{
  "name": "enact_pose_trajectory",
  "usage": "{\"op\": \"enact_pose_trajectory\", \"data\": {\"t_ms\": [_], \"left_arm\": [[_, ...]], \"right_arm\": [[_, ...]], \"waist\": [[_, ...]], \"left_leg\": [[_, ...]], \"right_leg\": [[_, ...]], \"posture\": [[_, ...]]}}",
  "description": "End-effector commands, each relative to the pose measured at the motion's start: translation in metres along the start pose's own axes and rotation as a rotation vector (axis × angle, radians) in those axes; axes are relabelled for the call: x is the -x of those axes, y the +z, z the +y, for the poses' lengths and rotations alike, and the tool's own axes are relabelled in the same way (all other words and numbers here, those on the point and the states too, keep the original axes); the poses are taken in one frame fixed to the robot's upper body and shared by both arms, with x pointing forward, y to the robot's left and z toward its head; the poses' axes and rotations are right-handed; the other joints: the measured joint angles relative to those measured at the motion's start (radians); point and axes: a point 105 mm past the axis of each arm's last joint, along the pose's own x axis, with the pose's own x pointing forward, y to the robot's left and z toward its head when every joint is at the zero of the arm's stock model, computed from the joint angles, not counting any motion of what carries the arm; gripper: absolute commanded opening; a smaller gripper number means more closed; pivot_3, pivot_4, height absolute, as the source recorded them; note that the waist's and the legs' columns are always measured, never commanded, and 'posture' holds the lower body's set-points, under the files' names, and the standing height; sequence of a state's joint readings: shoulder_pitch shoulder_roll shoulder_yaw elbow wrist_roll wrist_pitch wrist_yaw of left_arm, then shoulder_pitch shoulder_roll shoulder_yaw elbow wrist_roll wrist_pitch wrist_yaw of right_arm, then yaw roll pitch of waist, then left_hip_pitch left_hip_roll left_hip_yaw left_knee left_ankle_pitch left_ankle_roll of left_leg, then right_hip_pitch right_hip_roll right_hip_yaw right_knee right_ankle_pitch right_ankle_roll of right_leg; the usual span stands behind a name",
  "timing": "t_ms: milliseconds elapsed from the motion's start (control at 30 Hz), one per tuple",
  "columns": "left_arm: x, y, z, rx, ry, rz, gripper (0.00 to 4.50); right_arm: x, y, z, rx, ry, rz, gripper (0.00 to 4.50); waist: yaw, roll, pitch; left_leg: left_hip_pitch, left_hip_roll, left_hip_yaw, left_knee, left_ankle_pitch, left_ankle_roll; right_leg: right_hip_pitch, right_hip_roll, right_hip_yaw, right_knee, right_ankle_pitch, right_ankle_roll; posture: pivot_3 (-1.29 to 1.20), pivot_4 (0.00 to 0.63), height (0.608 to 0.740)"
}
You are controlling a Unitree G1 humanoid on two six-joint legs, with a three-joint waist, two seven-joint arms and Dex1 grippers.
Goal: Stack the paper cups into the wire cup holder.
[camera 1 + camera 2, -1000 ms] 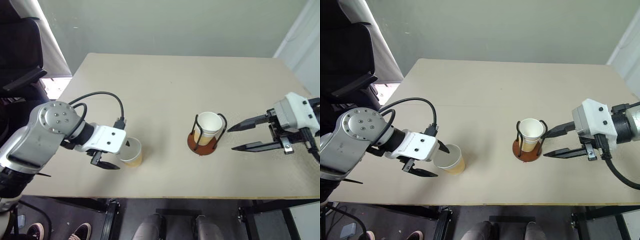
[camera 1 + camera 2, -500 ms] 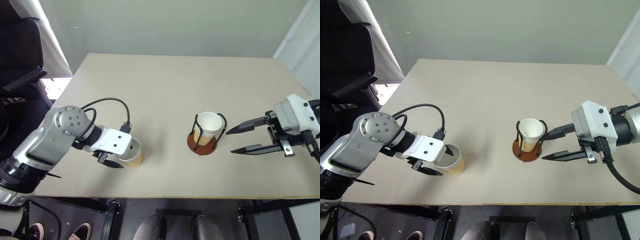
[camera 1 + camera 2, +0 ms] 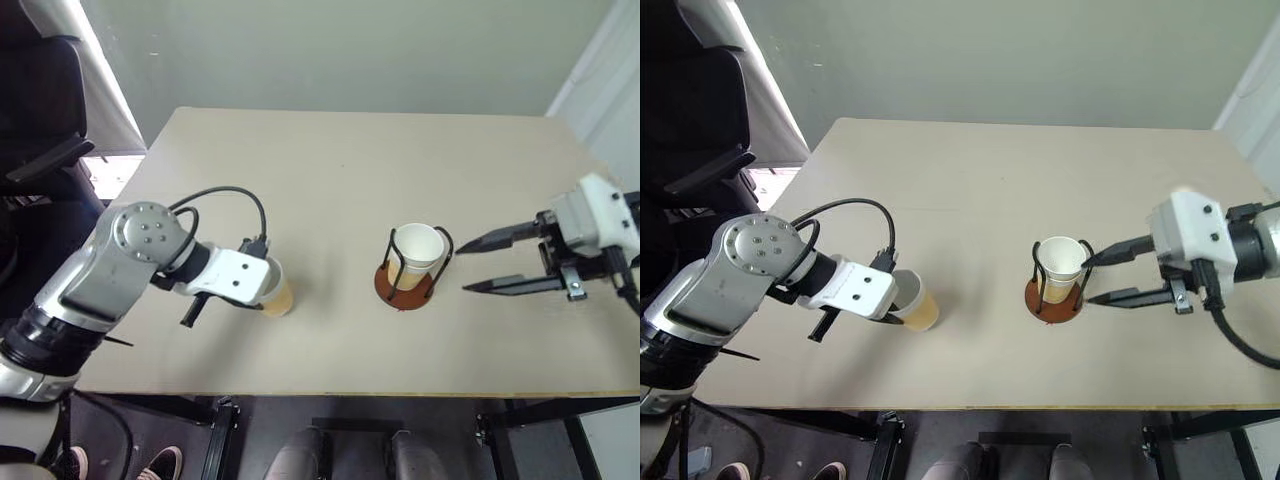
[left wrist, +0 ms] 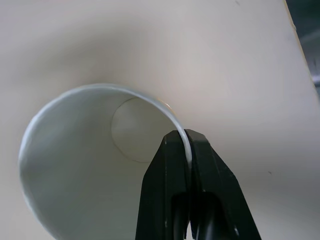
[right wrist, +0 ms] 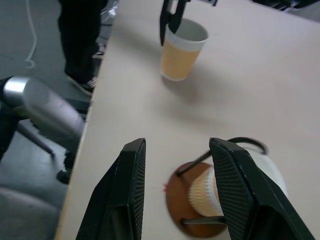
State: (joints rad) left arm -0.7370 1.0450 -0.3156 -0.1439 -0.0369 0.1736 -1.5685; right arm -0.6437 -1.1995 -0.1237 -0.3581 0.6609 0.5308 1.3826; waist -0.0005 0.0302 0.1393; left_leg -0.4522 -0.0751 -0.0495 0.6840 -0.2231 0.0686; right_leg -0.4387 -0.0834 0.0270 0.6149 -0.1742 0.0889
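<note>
Nearest you, on the left of the table (image 3: 330,170), your left gripper (image 4: 188,145) is pinched tight on the rim of a loose paper cup (image 3: 274,295), one finger inside the wall and one outside. That cup tilts away from the arm, its mouth turned toward the gripper; whether its base is off the tabletop or touching it, you cannot tell. So the step in hand looks like the pickup of this cup: the grasp is made, the carry is not yet begun.

Further along, near the middle of the table, the wire cup holder (image 3: 403,285) stands upright on its reddish-brown disc, well apart from the held cup. A paper cup already in the holder (image 3: 415,250) sits inside the black wire loops with its white rim above them; you cannot tell whether it is one cup or a nested pair.

Beyond that, on the right, your right gripper (image 3: 470,266) hangs above the table with its fingers parted about halfway, holding nothing, their tips just beside the holder and pointing at it.

The next move probably calls for a lift clear of the table, a level carry across to the holder, and righting the cup so its base drops squarely into the seated cup's mouth. The rim pinch is thin, so the cup may swing. The right gripper is placed to steady the holder if it shifts.
</note>
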Motion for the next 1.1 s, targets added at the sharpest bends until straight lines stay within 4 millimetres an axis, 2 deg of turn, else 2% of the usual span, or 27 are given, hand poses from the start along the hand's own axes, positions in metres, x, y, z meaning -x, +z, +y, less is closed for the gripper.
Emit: {"op": "enact_pose_trajectory", "data": {"t_ms": [33,233,400,633,867,1100], "left_arm": [[0.014,0.005,0.006,-0.002,0.0,-0.035,0.02],[0.035,0.015,0.031,0.009,0.075,-0.095,0.02],[0.056,0.023,0.054,0.015,0.136,-0.152,0.02],[0.08,0.045,0.086,0.021,0.203,-0.272,0.02],[0.093,0.073,0.116,-0.001,0.22,-0.359,0.02],[0.088,0.099,0.136,-0.03,0.18,-0.413,0.02]], "right_arm": [[0.006,-0.001,-0.012,0.003,-0.043,0.018,2.0],[0.016,-0.013,-0.029,0.017,-0.114,0.063,2.0],[0.016,-0.014,-0.028,0.015,-0.126,0.067,2.0],[0.017,-0.021,-0.031,-0.021,-0.174,0.114,2.0],[0.015,-0.026,-0.029,-0.038,-0.205,0.131,2.0],[0.015,-0.029,-0.028,-0.03,-0.225,0.145,2.0]], "waist": [[-0.001,0.0,0.0],[0.002,0.0,0.0],[0.001,0.0,0.0],[0.004,0.0,0.0],[0.007,0.0,0.0],[0.008,-0.001,0.0]], "left_leg": [[0.0,0.0,0.0,0.0,0.0,0.0],[-0.001,0.0,0.0,0.001,0.0,0.0],[-0.001,0.0,0.0,0.0,0.0,0.0],[-0.003,0.0,0.0,0.0,0.0,0.001],[-0.003,0.0,-0.001,0.0,0.0,0.001],[-0.005,0.0,0.001,-0.001,0.0,0.002]], "right_leg": [[0.0,0.0,0.0,0.0,0.0,0.0],[0.0,0.0,0.0,0.0,0.001,0.001],[0.0,0.0,0.0,-0.001,0.001,0.001],[0.0,0.0,-0.001,-0.003,0.002,0.002],[0.0,0.0,-0.001,-0.004,0.002,0.003],[0.0,-0.001,-0.001,-0.005,0.001,0.005]], "posture": [[0.0,0.15,0.74],[0.0,0.15,0.74],[0.0,0.15,0.74],[0.0,0.15,0.74],[0.0,0.15,0.74],[0.0,0.15,0.74]]}}
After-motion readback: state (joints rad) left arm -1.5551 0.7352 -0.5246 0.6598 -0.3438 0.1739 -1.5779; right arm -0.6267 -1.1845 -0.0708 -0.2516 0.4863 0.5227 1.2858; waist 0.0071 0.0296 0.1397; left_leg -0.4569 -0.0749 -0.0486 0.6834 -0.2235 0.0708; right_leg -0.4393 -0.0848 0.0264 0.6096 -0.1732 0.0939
